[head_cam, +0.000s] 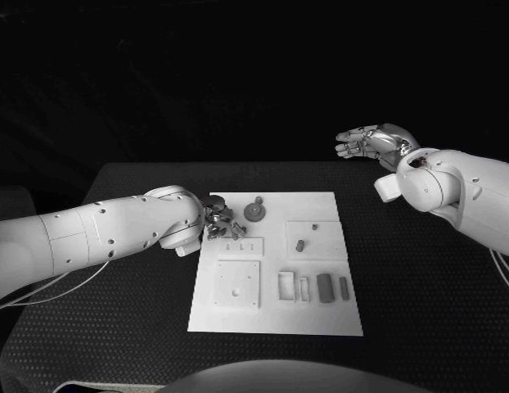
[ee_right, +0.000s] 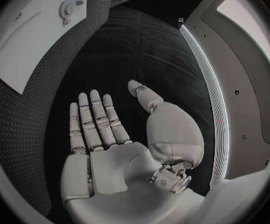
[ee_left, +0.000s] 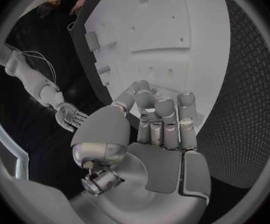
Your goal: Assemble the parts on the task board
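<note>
We are looking down at the black table (head_cam: 420, 270) with the white board (head_cam: 276, 315) lying in its middle. Our left hand (head_cam: 220, 221) is reaching over the board's left edge at about nine o'clock, its fingers (ee_left: 164, 115) curling down toward the board surface. From the left wrist view the fingers are bending inward close together, but we cannot tell whether they are pinching a part or merely touching the board.

Just beside that hand, at about one o'clock from it, a round gear (head_cam: 256, 211) is sitting on the board's upper section. Toward the board's centre-right a small block (head_cam: 300, 245) is lying on a raised plate (head_cam: 317, 253). Along the lower right of the board, at about five o'clock, four pieces are standing side by side: an open frame (head_cam: 286, 285), a narrower open frame, a dark bar (head_cam: 324, 287), and a thinner bar (head_cam: 344, 287). At about seven o'clock a square plate (head_cam: 237, 284) is lying flat.

Our right hand (head_cam: 372, 142) is hovering well apart from the board, up at about one o'clock beyond the table's far edge. In the right wrist view its palm (ee_right: 119, 167) is facing open, the fingers (ee_right: 95, 117) are stretching out straight and slightly apart with the thumb held off to the side, and it is holding nothing.
</note>
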Available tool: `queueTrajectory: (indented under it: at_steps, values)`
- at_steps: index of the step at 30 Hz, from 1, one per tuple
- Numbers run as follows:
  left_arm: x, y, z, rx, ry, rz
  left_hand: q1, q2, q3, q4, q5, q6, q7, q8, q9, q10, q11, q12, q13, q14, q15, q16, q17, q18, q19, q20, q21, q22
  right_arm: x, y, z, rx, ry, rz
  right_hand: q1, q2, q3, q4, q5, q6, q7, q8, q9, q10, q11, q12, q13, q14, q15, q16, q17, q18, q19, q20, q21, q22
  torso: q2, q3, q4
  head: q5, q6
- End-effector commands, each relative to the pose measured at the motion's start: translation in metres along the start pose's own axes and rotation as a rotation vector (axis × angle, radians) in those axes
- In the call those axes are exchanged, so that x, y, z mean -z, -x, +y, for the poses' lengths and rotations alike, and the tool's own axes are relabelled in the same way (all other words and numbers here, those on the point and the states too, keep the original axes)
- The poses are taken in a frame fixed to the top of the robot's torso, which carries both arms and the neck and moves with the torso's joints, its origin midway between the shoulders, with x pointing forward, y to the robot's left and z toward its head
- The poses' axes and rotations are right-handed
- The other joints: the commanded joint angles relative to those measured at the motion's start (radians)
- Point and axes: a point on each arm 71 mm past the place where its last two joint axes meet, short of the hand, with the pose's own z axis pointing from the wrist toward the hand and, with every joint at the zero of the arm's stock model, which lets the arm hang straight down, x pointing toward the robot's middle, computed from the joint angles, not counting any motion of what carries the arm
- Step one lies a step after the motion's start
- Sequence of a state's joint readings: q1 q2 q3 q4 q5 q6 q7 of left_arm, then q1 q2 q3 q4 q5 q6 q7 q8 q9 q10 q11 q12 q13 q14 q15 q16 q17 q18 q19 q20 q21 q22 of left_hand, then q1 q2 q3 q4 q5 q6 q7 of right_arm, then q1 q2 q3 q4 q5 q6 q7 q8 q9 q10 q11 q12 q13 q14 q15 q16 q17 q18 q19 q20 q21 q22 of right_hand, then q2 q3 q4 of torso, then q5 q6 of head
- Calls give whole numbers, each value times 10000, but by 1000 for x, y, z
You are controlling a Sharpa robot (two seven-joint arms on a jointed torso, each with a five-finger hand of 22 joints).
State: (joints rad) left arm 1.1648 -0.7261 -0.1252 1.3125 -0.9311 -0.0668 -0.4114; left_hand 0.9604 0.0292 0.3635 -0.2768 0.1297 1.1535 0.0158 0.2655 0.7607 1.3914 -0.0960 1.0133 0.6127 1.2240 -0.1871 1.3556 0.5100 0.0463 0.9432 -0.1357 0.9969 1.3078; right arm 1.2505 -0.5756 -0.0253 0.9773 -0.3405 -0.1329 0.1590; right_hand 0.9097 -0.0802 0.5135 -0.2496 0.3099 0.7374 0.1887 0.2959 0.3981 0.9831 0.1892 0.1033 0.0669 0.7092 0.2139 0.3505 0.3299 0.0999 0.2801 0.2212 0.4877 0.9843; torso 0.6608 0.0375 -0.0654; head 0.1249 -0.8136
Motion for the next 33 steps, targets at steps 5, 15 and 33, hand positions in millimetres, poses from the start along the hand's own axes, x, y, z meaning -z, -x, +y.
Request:
queueTrajectory:
  at_steps: [5,15,33]
  values:
    - [12,39,-7,1109,-614,-778,-430,-980,228,229,-418,-521,209,-348,-208,-267,198,-336,-157,-222,74,-339,-154,-41,-23,-1225,-272,6,0,0,0,-26,94,100,-86,-8,19,20,33,-35,309,24,-17,61,17,-43,15,-49,51,-56,-10,-59,-61,3,-65,21,-1,-5,13,42,159]
    - [19,91,9,848,-114,-1182,-457,-1392,613,232,-417,-768,427,-420,-222,-1008,430,-1462,-702,-900,433,-1455,-614,-289,-629,-972,-1065,-282,1,3,0,-16,70,48,-78,-8,21,11,30,-33,308,26,-18,65,15,-48,15,-49,50,-55,-11,-59,-57,2,-65,27,11,3,-12,95,255]
    - [5,93,32,-1410,794,-2635,-881,-2353,912,645,-809,-1491,838,-623,-200,-1888,873,-3144,-1413,-1832,1282,-3002,-1093,-375,-1484,-251,-2190,-596,2,5,-1,5,61,-24,-62,-7,28,-6,27,-30,310,29,-21,72,14,-57,16,-46,54,-51,-11,-59,-51,0,-67,38,12,-6,-2,196,337]
